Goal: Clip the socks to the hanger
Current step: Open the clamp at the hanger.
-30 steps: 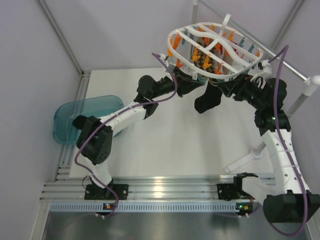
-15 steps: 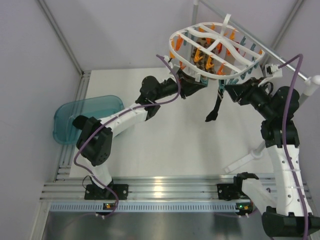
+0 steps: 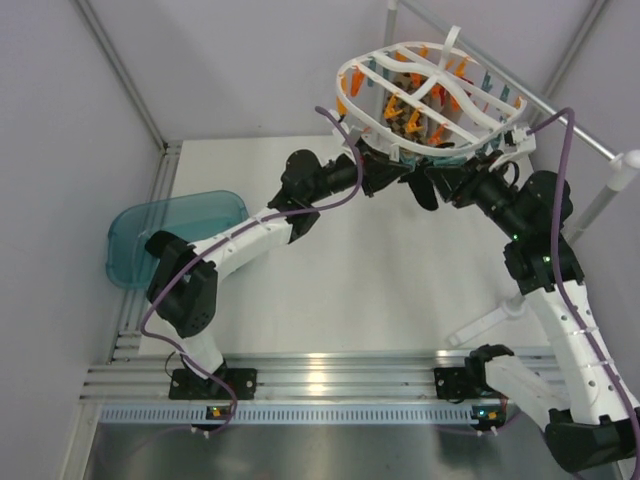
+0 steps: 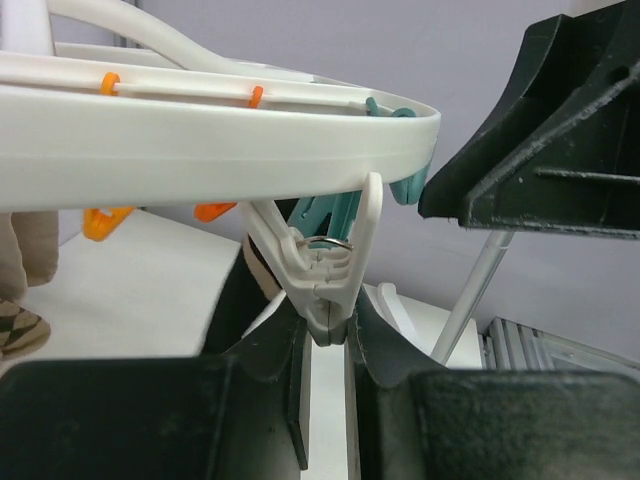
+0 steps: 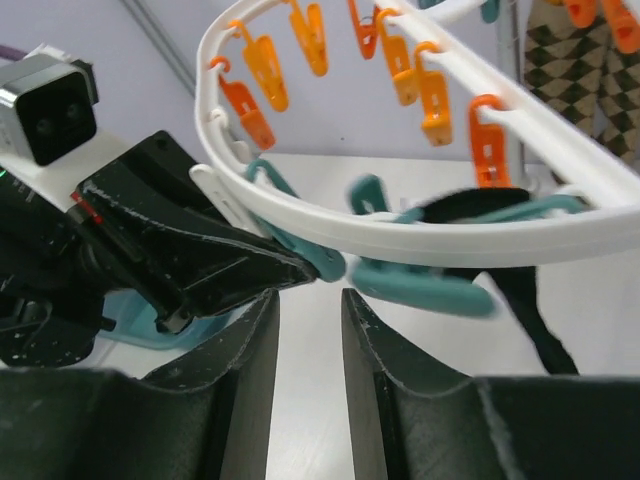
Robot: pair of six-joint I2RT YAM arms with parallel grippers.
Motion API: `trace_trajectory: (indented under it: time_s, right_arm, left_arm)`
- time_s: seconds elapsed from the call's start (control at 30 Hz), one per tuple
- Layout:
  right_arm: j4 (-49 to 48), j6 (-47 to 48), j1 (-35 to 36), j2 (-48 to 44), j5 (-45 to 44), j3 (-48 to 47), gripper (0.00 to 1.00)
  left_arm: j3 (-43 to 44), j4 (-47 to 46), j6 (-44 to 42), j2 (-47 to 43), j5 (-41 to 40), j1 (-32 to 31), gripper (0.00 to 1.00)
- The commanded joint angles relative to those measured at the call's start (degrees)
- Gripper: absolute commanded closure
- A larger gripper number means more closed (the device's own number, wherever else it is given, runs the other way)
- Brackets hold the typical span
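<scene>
Top external view: the hanger (image 3: 430,95) hangs high at the far right of the white surface (image 3: 350,290), and both arms reach up to its near rim, the left from the left and the right from the right, their tips close together. A dark bunch of black sock (image 3: 425,192) sits just beneath that rim between the two. A teal bin (image 3: 175,235) lies at the left edge of the surface. From the left wrist, the left fingers (image 4: 295,345) are nearly closed and pinch the lower end of a white clip (image 4: 320,270) that hangs from the hanger's rim. From the right wrist, the right fingers (image 5: 262,330) stand a narrow gap apart with only bare surface showing between them; their tips are just below the rim and a row of teal clips (image 5: 425,288). The black sock droops from among those clips to the right of the fingers; whether a clip grips it cannot be told. A brown patterned sock (image 5: 570,70) hangs at the far right.
</scene>
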State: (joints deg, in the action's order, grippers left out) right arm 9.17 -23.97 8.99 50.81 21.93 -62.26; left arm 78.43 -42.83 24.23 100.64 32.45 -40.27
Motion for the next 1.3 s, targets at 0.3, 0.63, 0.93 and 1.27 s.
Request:
trace_trajectory:
  time_s: [0.3,0.63,0.93,1.27]
  right_arm:
    - [-5.9,5.7,7.4,-1.6,-12.3,0.9,0.67]
    - [-10.7,2.8,9.7,1.7,-13.1,2.4,0.68]
    - [-15.6,3.7,14.1,3.7,-19.8,4.1,0.66]
    - [-16.0,4.8,15.4,5.1,-27.1,4.3,0.8]
  left_arm:
    - [1.1,5.7,-2.7,-2.8,-2.8,-1.4,1.0]
    - [2.4,5.8,-1.6,-1.8,-3.2,-1.4,1.0]
    - [2.2,7.7,-1.8,-2.4,-4.1,-2.2,1.0]
    - [2.2,8.6,-1.7,-2.6,-4.0,-2.7,1.0]
